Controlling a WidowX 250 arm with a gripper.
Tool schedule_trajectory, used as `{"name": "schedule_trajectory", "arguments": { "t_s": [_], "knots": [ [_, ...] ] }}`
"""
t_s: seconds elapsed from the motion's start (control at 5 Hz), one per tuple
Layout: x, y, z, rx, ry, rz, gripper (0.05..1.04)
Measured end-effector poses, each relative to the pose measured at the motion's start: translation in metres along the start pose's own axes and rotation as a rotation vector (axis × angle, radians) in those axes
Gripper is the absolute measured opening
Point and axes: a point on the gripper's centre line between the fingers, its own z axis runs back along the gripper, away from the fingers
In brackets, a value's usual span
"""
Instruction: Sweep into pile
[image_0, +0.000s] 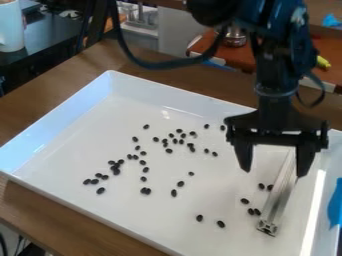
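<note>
My gripper (273, 172) hangs over the right part of the white tray (73, 120), pointing down with its two fingers wide apart. A silver metal bar (278, 199) lies lengthwise in the tray, its upper end below and between the fingers, its lower end toward the tray's front right. It appears not to be held. Small black beans are scattered over the tray: a loose cluster (180, 141) near the middle, more at the left (115, 170), and a few beside the bar (245, 201).
The tray has raised walls and stands on a brown wooden table (40, 210). Blue tape (335, 205) is at the right edge. A white cup (11, 27) stands at the top left, and a metal bowl (234, 37) sits behind the table on a reddish surface.
</note>
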Motion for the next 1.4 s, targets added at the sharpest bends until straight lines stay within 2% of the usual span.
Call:
{"name": "schedule_trajectory", "arguments": {
  "t_s": [0.4, 0.6, 1.0, 1.2, 1.4],
  "knots": [
    [-0.002, -0.003, -0.016, -0.003, 0.014, 0.004, 0.999],
    [-0.007, -0.007, -0.025, 0.010, 0.024, 0.004, 0.961],
    [-0.004, -0.007, -0.035, 0.049, -0.012, -0.004, 0.437],
    [-0.004, -0.002, -0.036, 0.043, -0.025, -0.012, 0.423],
    [-0.001, 0.013, -0.034, 0.035, -0.008, -0.010, 0.421]
  ]
}}
